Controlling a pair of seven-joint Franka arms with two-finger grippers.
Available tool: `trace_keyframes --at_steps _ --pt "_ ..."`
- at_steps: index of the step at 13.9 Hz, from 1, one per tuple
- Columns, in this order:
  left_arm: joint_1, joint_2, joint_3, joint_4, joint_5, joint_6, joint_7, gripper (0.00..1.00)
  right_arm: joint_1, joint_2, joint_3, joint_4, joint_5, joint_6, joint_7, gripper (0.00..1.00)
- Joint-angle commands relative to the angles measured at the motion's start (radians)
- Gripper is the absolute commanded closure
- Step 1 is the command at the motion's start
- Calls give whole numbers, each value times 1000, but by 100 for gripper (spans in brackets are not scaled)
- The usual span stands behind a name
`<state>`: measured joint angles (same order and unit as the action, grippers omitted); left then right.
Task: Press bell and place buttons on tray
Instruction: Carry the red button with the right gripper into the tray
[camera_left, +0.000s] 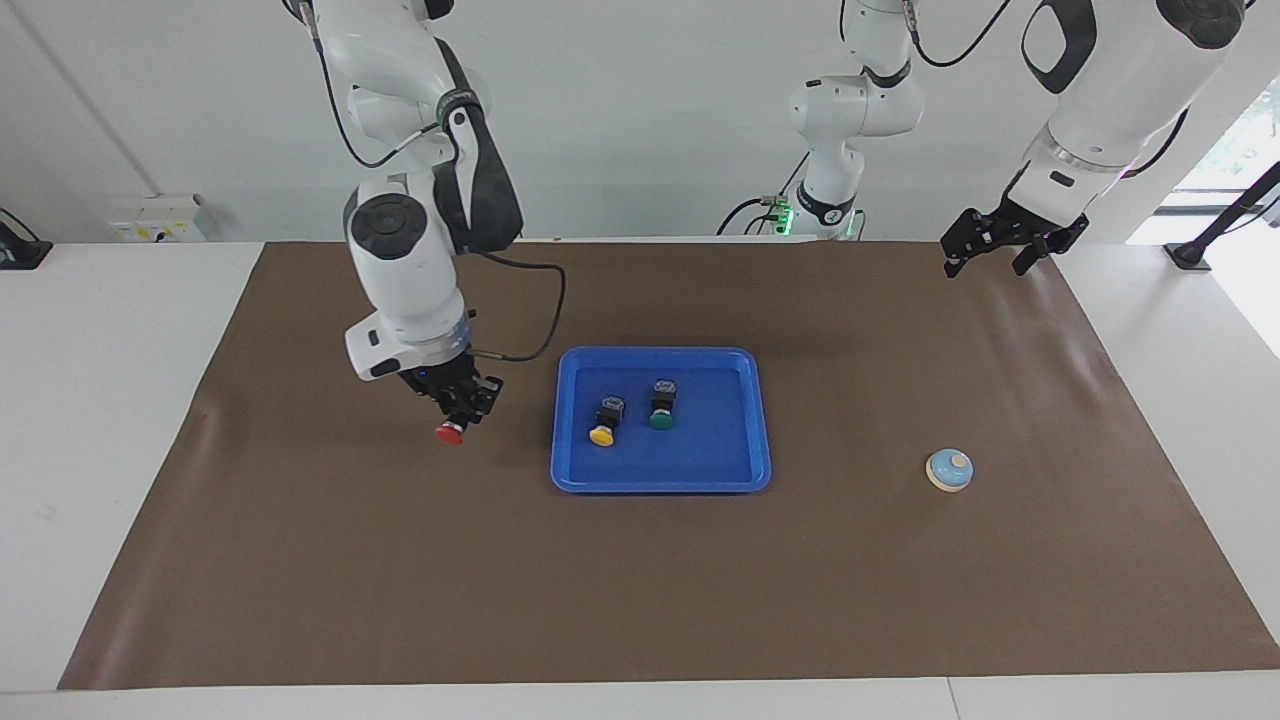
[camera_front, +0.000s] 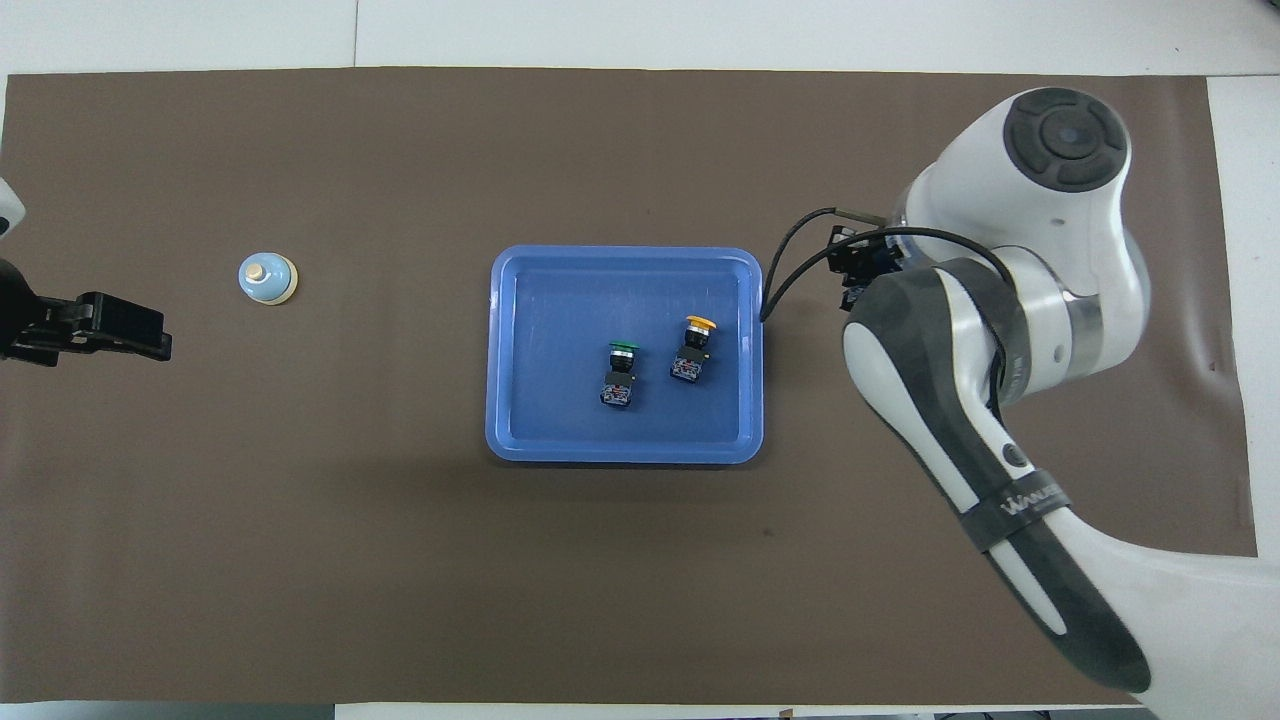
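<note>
A brown paper sheet (camera_left: 640, 580) covers the white bench (camera_left: 90, 400), creased near the left arm's end. In its middle lies the blue tray (camera_left: 660, 475), a smooth plastic rectangle with rounded corners and a raised rim. On the tray's floor lie the yellow button (camera_left: 606, 421) and the green button (camera_left: 661, 405), side by side and apart, each on its side with its long axis running roughly away from the robots, round cap at the end farther from them and black body toward them.

The right gripper (camera_left: 455, 405) hangs over the bare paper just beside the tray's edge at the right arm's end, its jaws pinching the black body of the red button (camera_left: 450, 432), whose cap points down and away from the robots. Nothing lies between it and the tray.

The bell (camera_left: 949, 470), a light-blue dome with a cream knob, stands upright toward the left arm's end, well apart from the tray. The left gripper (camera_left: 990, 250) waits raised over the paper's corner there, jaws spread.
</note>
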<state>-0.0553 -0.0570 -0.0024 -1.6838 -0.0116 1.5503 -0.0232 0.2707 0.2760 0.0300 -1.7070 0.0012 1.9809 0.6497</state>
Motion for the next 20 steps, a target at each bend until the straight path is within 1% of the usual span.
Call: trace_keyframes --at_steps 1,2,4,6,7,8,9,11,14,18,20 --pt "6 -24 -1 -19 -8 -1 -1 0 120 34 -4 70 60 -27 129 100" --pt "6 -24 -1 -19 -8 -1 -1 0 175 67 -5 113 98 -28 187 100" --pt "6 -24 -1 -19 -10 -1 -1 0 257 141 -5 206 105 -33 289 100" --pt "6 -24 -1 -19 -8 -1 -1 0 330 236 -5 295 100 -22 378 100" --pt "6 -24 -1 -19 -8 -1 -1 0 361 268 -7 311 94 -13 399 100" --pt "6 -24 -1 -19 -8 -1 -1 0 387 288 -7 313 92 28 410 100" --pt "6 -24 -1 -19 -8 -1 -1 0 395 289 -5 294 89 85 410 100" --pt "8 -24 -1 -19 -8 -1 -1 0 433 301 -5 253 88 125 410 100" --pt "6 -24 -1 -19 -8 -1 -1 0 453 298 -5 149 79 240 400 100" --pt "6 -24 -1 -19 -8 -1 -1 0 463 299 -5 95 63 323 378 100" --pt "6 -24 -1 -19 -8 -1 -1 0 463 299 -5 93 65 316 383 100"
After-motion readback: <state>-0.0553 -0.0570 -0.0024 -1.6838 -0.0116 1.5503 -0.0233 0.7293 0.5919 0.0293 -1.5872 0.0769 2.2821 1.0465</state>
